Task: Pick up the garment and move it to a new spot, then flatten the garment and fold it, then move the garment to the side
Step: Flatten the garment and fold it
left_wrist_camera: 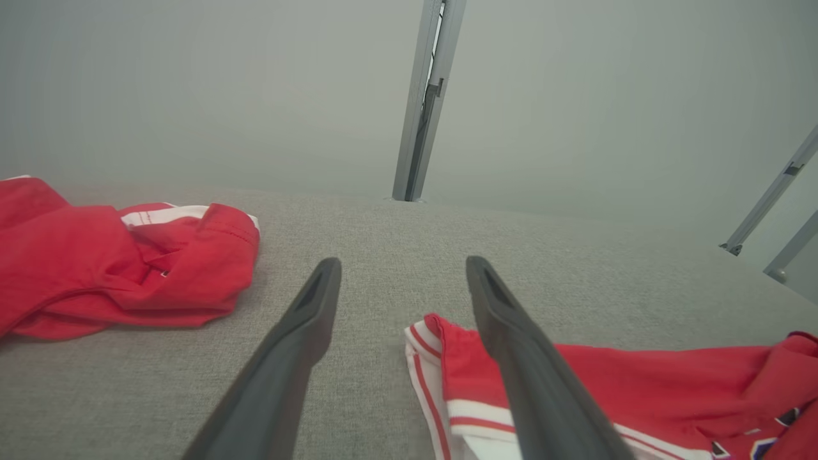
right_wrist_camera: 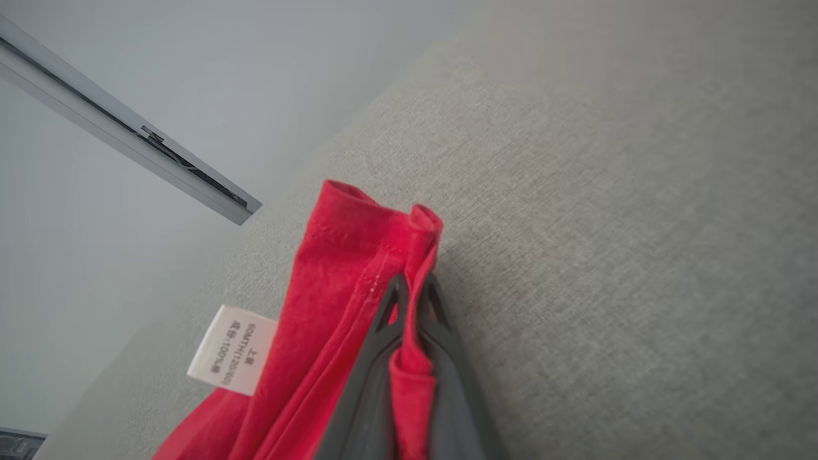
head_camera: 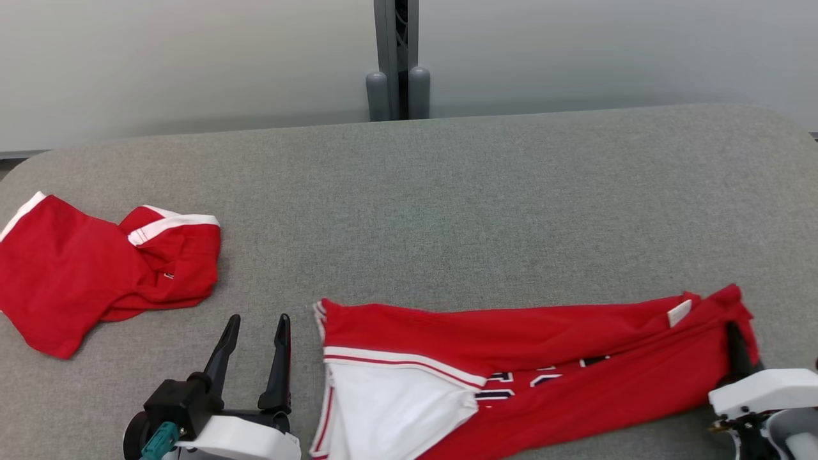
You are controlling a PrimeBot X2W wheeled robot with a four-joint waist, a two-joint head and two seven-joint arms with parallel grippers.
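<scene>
Garment (head_camera: 575,358): red with white trim, stretched along the tabletop's (head_camera: 447,191) near edge, from the middle toward the right corner (dark lettering partly tucked in a fold).
Right gripper (right_wrist_camera: 415,284): fingers pressed together on the garment's right end, a fold of red cloth pinched between them.
Tag (right_wrist_camera: 233,348): white, sewn on near that grip.
Left gripper (head_camera: 258,319): fingers spread wide, nothing between them, over bare tabletop just left of the garment's white-trimmed end.
Second red garment (head_camera: 96,268): crumpled at the left edge, apart from the first.
</scene>
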